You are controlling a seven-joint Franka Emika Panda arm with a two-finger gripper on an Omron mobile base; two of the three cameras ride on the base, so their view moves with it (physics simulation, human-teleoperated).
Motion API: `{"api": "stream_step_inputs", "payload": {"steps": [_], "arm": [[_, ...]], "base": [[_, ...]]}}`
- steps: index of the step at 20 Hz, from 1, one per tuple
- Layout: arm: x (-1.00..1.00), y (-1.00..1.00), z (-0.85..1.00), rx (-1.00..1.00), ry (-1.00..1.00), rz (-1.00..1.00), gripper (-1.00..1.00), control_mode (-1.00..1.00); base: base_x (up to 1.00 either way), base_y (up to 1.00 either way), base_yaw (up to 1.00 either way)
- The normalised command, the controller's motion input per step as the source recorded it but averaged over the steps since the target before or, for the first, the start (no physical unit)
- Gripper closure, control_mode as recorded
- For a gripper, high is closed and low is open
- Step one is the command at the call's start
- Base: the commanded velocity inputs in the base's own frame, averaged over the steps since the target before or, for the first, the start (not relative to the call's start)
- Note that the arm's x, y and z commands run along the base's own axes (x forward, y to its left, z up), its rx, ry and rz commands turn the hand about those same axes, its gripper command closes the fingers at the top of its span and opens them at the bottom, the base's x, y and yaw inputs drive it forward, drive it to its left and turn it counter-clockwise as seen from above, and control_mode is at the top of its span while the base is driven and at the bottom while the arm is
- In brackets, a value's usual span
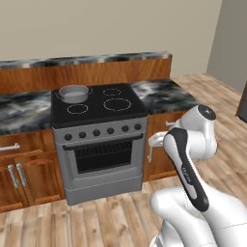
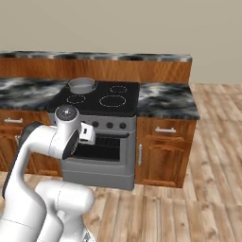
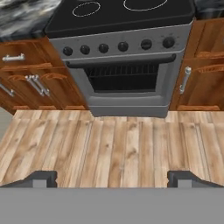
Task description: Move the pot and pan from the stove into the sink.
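The pot (image 1: 74, 92) sits on the stove (image 1: 99, 108) at its back left corner, over the rear left ring, close to the stove's left and back edges. The other three rings are bare, so the front half and the right side of the black glass lie open. Marble table (image 1: 164, 94) flanks the stove on both sides, level with it, and a raised wooden back ledge (image 1: 96, 72) runs behind.

The arm is folded low in front of the oven door (image 3: 122, 78), well short of the stove top, with wooden floor (image 3: 109, 144) open beneath it. The end effector (image 3: 112, 178) points at the floor and oven front; its two fingertips (image 3: 41, 178) stand wide apart, holding nothing and touching nothing. In the right base view the end effector (image 2: 86, 133) hangs before the knob row, well below and apart from the pot (image 2: 82, 85).
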Motion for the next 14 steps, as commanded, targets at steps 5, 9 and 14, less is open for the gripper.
{"api": "stream_step_inputs", "payload": {"steps": [5, 9, 14], "arm": [[0.00, 0.00, 0.00, 0.00, 0.00, 0.00, -1.00, 1.00], [0.00, 0.00, 0.00, 0.00, 0.00, 0.00, -1.00, 1.00], [0.00, 0.00, 0.00, 0.00, 0.00, 0.00, -1.00, 1.00]], "base": [[0.00, 0.65, 0.00], [-0.01, 0.55, 0.00], [0.02, 0.05, 0.01]]}}
